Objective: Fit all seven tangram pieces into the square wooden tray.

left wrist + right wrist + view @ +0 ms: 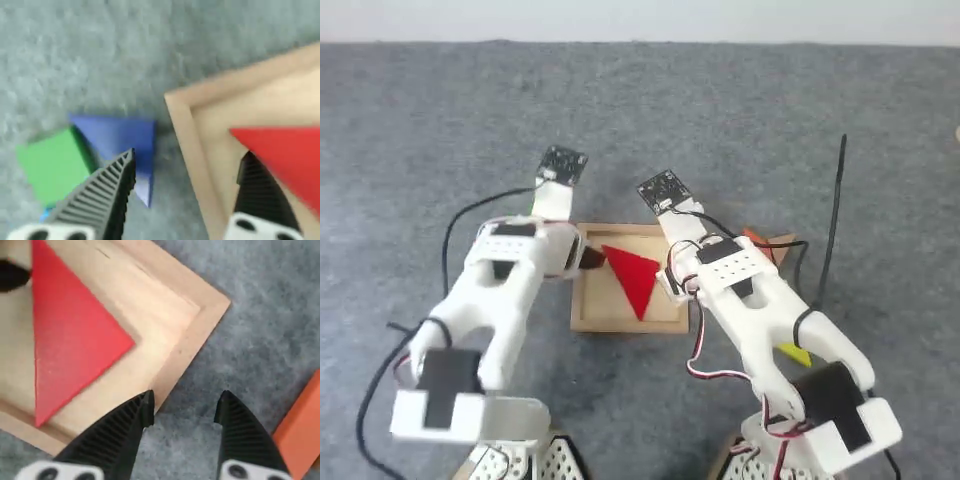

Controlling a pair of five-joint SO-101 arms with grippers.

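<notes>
tangram pieces lie mostly outside the square wooden tray [582, 318]. the one i can see in it is a flat red triangle [632, 275], lying on the tray floor with bare wood between it and the walls.

the left gripper [187, 157] is spread wide and holds nothing. it straddles the tray wall, with one finger over a flat blue triangle [127, 142] on the grey carpeted table [720, 120] and the other inside the tray beside the red triangle. a green square block [50, 162] lies just beside the blue triangle.

the right gripper [186, 399] is also parted and empty. it hangs over the carpet at a tray corner, with an orange piece [300, 435] near. a yellow piece [794, 353] peeks out beside that arm.

risks, as i judge them:
- closing the left jaws where they stand would clamp the tray wall and drag the tray.
- the inner finger could shove the red triangle askew.
- the thin pieces sit low on the carpet, so a finger may skid over an edge instead of catching it.
- both arms crowd the tray and could knock together.

open room lies on the tray floor toward the right arm's corner. the carpet beyond the tray gives space to slide pieces.
</notes>
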